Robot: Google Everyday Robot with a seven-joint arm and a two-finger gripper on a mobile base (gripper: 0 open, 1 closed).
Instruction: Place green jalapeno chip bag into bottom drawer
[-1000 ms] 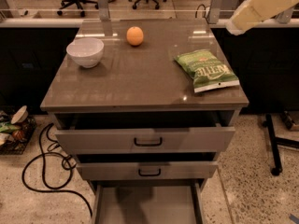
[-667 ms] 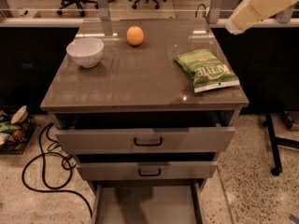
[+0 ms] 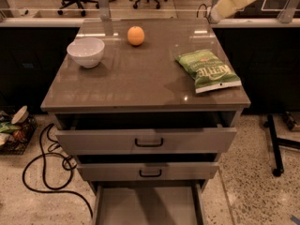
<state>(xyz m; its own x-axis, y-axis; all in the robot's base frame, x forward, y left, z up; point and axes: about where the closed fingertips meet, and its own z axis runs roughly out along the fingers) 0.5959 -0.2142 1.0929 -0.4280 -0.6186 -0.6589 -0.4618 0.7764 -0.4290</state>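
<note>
Claw (image 3: 212, 14) over cabinet (image 3: 140, 76) far-right corner, opening: cannot tell; green jalapeno chip bag (image 3: 209, 70) apart, unheld.

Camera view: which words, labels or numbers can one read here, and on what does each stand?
"KETTLE" (likely; blurred): white lettering on the green jalapeno chip bag.
Smaller print on it: unreadable.
White bowl, orange, drawers, gripper at the far right corner of the cabinet: no text.
</note>
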